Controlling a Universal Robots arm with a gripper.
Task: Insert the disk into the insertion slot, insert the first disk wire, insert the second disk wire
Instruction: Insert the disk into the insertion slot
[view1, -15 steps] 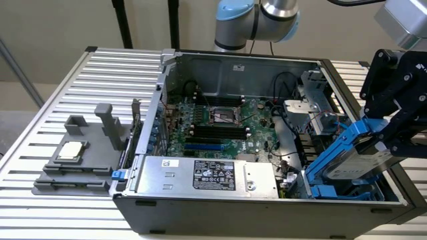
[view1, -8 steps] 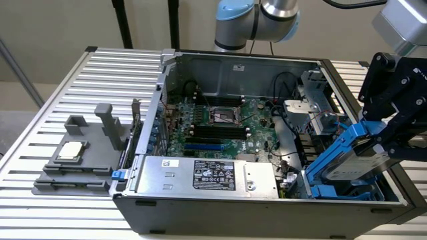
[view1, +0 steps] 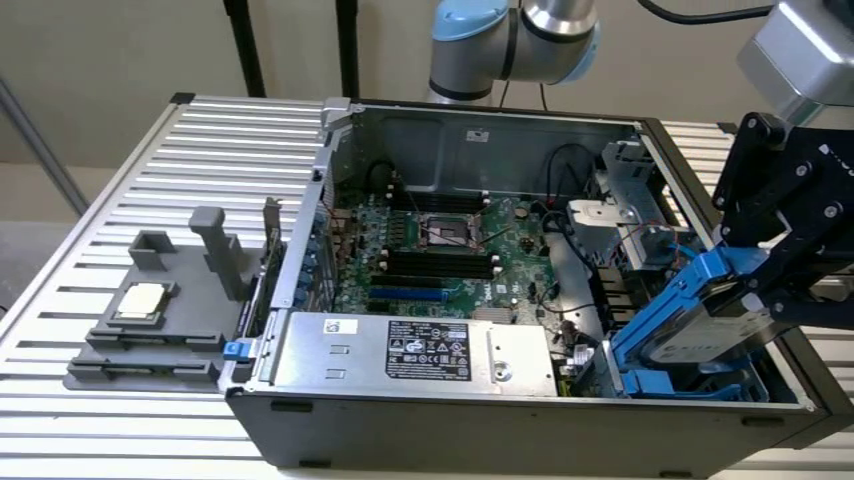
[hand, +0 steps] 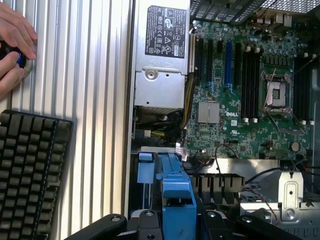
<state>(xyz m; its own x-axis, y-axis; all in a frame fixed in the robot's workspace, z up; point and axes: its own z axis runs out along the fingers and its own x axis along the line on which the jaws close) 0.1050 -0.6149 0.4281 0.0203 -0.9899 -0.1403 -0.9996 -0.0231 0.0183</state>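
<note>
Ribbed aluminium tabletop (view1: 160, 180) carries an open black tower computer case (view1: 534, 425) lying on its side, seen first in the exterior view. Inside it lie a green motherboard (view1: 447, 250) and a silver power-supply box (view1: 414, 350) with a black-and-white label. A grey plastic fixture (view1: 147, 320) stands on the exterior view's left. On the exterior view's right, the black linkage gripper (view1: 754, 295) is clenched on the silver metal, blue-framed disk (view1: 681, 305), which hangs tilted just above the boxy blue-grey plastic insertion slot (view1: 694, 385) in the case's corner, not seated in it. In the wrist view, the disk's blue frame (hand: 175, 195) sits clamped between the gripper's (hand: 175, 222) black links, near the power-supply box (hand: 160, 50) and the motherboard (hand: 250, 90). A black keyboard (hand: 30, 170) lies on the tabletop (hand: 95, 100), and a person's hand (hand: 12, 45) holds a small black object nearby.
</note>
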